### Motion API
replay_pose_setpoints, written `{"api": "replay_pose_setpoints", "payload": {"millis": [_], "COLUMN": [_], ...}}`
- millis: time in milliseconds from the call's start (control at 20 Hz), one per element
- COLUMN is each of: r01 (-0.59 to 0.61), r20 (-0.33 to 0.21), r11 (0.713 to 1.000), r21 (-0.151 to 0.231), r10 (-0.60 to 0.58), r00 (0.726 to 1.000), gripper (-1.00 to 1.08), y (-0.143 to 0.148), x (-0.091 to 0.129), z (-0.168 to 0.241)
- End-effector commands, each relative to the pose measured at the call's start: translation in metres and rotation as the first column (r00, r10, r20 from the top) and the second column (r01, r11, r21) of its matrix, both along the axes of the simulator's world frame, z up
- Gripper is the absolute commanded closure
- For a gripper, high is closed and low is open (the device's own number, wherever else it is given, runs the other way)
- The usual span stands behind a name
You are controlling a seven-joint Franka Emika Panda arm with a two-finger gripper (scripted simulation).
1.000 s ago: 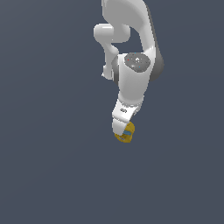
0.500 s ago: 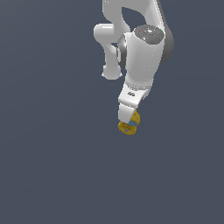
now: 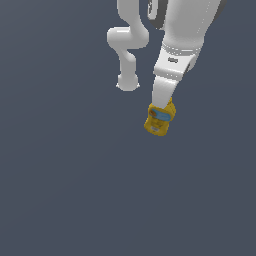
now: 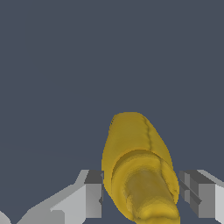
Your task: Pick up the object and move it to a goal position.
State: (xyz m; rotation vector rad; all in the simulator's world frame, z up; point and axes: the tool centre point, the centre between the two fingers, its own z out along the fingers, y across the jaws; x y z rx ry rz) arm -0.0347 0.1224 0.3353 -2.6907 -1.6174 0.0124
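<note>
The object (image 3: 159, 121) is a small mustard-yellow bottle-like lump with a blue band, hanging at the tip of the white arm in the exterior view. My gripper (image 3: 161, 113) is shut on it from above, one white finger (image 3: 163, 94) covering its upper part. In the wrist view the object (image 4: 136, 166) fills the space between the two grey finger pads (image 4: 93, 189), and both pads press against its sides. Its rounded end points away from the wrist. No goal marker shows in either view.
A plain dark grey-blue floor (image 3: 60, 190) lies all around. The arm's white links and base joint (image 3: 128, 80) stand behind the gripper in the exterior view.
The arm has carried the object upward and toward the exterior view's right, and the wrist now looms larger in that view. The grip has stayed shut on the object.
</note>
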Motion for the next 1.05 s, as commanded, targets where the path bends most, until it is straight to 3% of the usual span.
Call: {"api": "replay_pose_setpoints", "payload": {"millis": [0,500,1000], "r01": [0.0,0.0,0.001], "r20": [0.008,0.008,0.008], "r11": [1.0,1.0,1.0], "r21": [0.001,0.002,0.002], "r10": [0.0,0.0,-0.001], "r00": [1.0,1.0,1.0], "gripper": [1.08,1.08,1.08], "y": [0.01,0.039,0.048], "x": [-0.007,-0.028,-0.032], "z": [0.032,0.114,0.139]}}
